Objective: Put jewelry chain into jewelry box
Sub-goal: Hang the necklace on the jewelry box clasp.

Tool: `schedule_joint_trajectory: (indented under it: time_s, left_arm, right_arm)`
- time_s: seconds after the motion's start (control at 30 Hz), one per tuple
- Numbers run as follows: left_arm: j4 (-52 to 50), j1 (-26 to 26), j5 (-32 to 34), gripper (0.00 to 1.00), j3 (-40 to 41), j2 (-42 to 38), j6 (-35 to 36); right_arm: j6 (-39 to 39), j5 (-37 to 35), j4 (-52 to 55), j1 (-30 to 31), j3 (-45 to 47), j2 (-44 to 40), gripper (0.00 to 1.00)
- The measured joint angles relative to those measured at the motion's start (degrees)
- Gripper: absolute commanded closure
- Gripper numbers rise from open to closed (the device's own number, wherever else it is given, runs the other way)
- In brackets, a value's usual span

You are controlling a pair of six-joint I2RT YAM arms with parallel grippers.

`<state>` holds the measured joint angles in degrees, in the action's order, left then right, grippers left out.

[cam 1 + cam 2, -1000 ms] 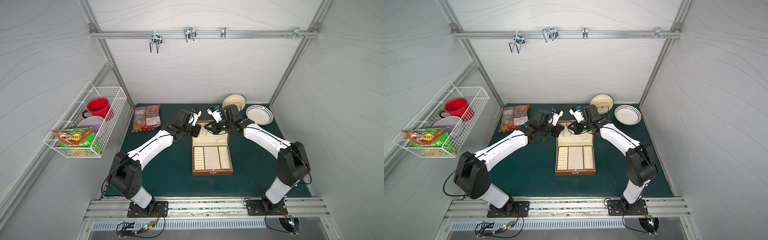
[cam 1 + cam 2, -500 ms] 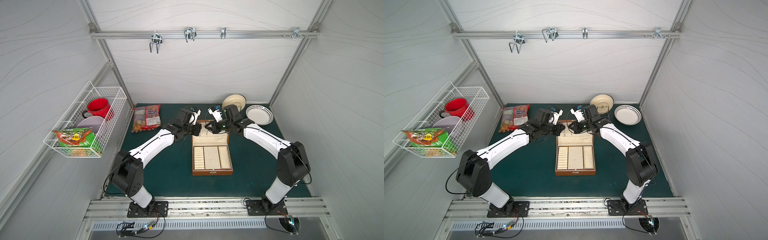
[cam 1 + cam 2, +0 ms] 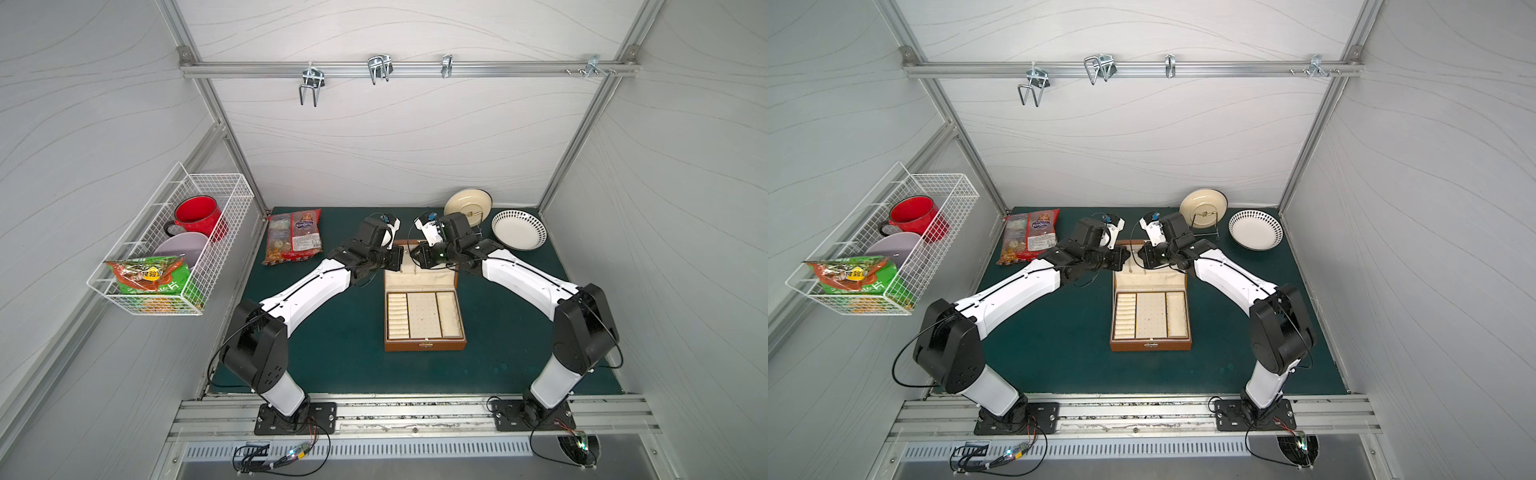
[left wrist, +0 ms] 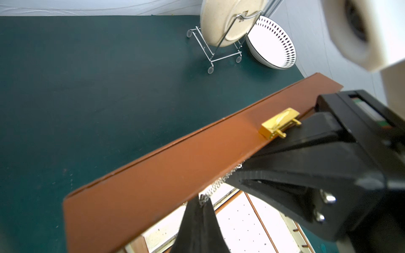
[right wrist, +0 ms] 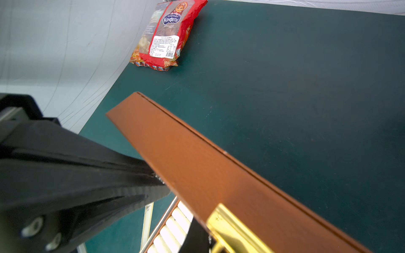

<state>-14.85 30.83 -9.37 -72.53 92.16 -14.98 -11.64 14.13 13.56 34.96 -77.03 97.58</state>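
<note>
Jewelry chain [image 4: 221, 183], thin silver fine links, hangs strung between both claws over the tray, just beside the top rim of the raised lid [image 4: 175, 166]. Left gripper [image 4: 202, 200] is pinched shut on one end, right gripper [image 4: 235, 175] clamped on the other. Brown wood-look rectangular jewelry box [image 3: 424, 345] sits mid-table, open. Risk: jewelry chain snags the small gold clasp [image 4: 278, 123], or falls behind the lid onto the dark green table [image 3: 340, 332] if an end slips.

A robot lab cell: white panel walls [image 3: 374, 137], aluminium frame [image 3: 498, 69], green mat [image 3: 332, 345]
</note>
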Motion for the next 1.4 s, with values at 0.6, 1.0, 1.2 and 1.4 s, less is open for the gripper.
schedule_joint_trajectory:
  time_s: [0.6,1.0,1.2,1.4]
  left_arm:
    - [0.9,1.6,4.4,1.00,0.0,1.9,-2.3]
    - [0.9,1.6,4.7,1.00,-0.6,3.6,-3.7]
    - [0.9,1.6,4.6,1.00,-0.6,3.6,-4.2]
    - [0.9,1.6,4.6,1.00,-0.6,3.6,-4.3]
  right_arm:
    - [-3.2,-5.2,1.0,1.8,-0.4,0.2,0.90]
    - [-4.1,-5.6,1.5,1.9,-0.7,1.0,0.88]
    - [-4.5,-5.8,1.5,2.0,-0.6,1.0,0.86]
    - [-4.6,-5.8,1.5,2.0,-0.4,1.0,0.90]
